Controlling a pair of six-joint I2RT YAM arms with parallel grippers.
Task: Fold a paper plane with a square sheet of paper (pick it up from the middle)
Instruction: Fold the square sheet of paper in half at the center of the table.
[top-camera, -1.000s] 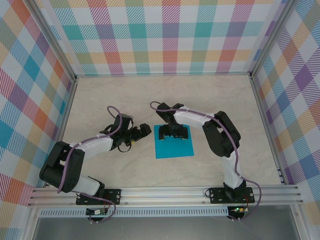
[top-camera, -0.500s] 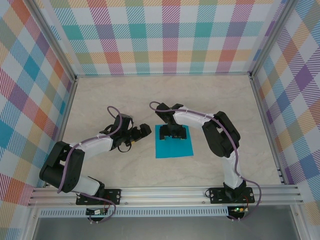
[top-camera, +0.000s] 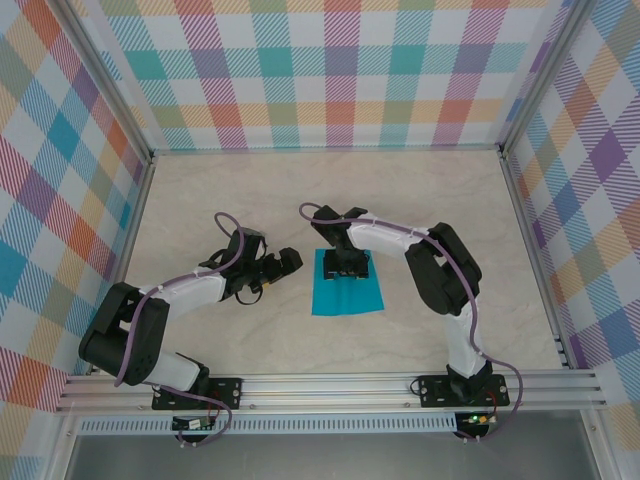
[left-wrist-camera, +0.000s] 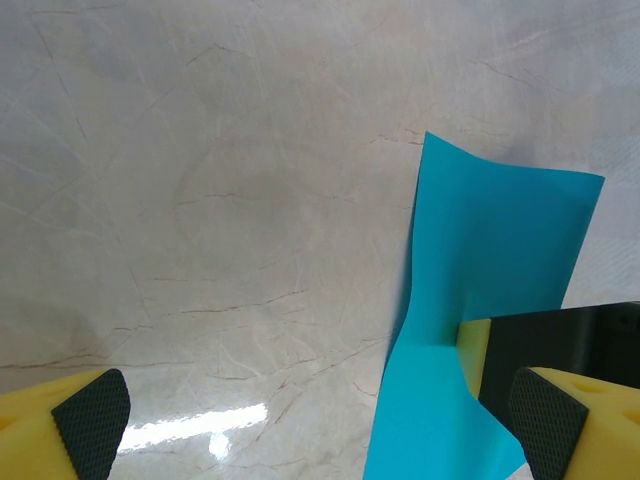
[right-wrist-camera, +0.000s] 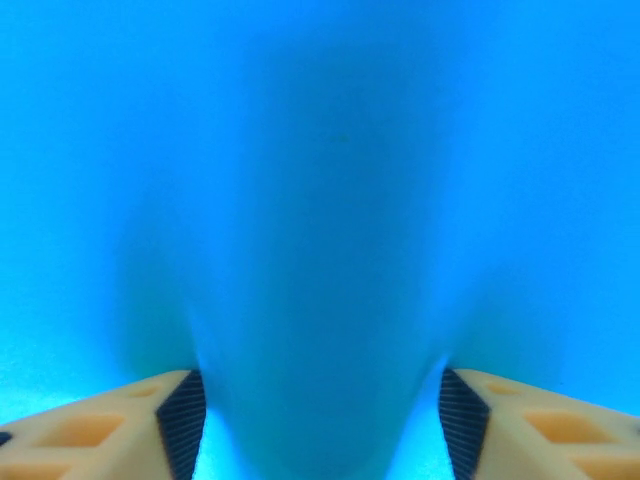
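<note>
The square sheet of paper (top-camera: 348, 294) is teal-blue and lies on the table's middle. My right gripper (top-camera: 348, 266) points down onto its far half. In the right wrist view the paper (right-wrist-camera: 330, 180) bulges up as a rounded hump between the half-closed fingers of the right gripper (right-wrist-camera: 322, 425), and both pads touch its flanks. My left gripper (top-camera: 283, 262) hovers open just left of the sheet, with nothing between its fingers. In the left wrist view the left gripper (left-wrist-camera: 320, 425) looks over bare table, with the buckled paper (left-wrist-camera: 490, 250) at the right.
The beige marble-look table (top-camera: 250, 200) is walled by checked panels (top-camera: 330, 80) on three sides. An aluminium rail (top-camera: 330, 385) runs along the near edge, holding both arm bases.
My right gripper's fingers have drawn closer together on the sheet, pushing its middle up into a hump, so the sheet looks narrower. The left arm has not moved.
</note>
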